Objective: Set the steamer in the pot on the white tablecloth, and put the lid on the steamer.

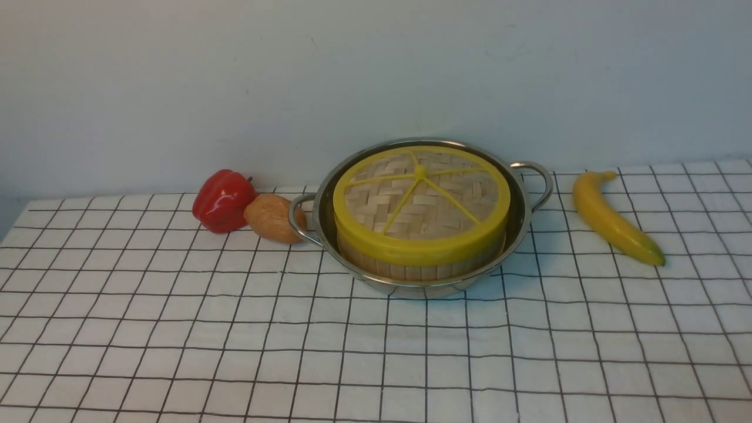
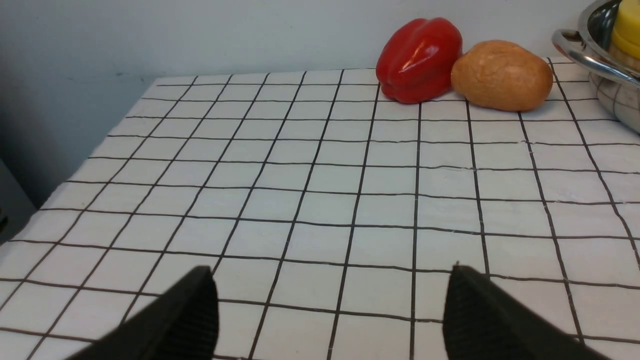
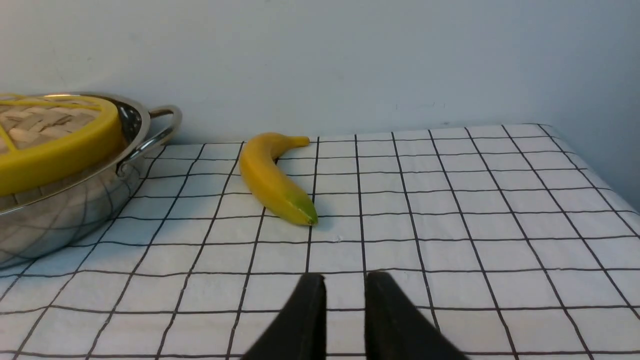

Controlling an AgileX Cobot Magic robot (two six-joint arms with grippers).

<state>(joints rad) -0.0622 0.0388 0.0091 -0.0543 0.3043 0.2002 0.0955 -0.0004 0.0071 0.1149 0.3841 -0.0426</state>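
The steel pot (image 1: 523,202) stands on the white tablecloth (image 1: 376,352) at the back centre. The bamboo steamer (image 1: 411,269) sits inside it, and the woven lid (image 1: 420,200) lies flat on top of the steamer, hiding its contents. Neither gripper shows in the front view. My left gripper (image 2: 332,272) is open and empty over bare cloth, apart from the pot's handle (image 2: 575,47). My right gripper (image 3: 345,280) has its fingers close together with a thin gap, holding nothing, over cloth beside the pot (image 3: 60,215) and the lid (image 3: 50,145).
A red pepper (image 1: 222,200) and a brown potato (image 1: 271,218) lie just left of the pot's left handle. A yellow banana (image 1: 614,217) lies right of the pot. A pale wall stands behind the table. The cloth's left edge (image 2: 100,145) and right edge (image 3: 590,170) show.
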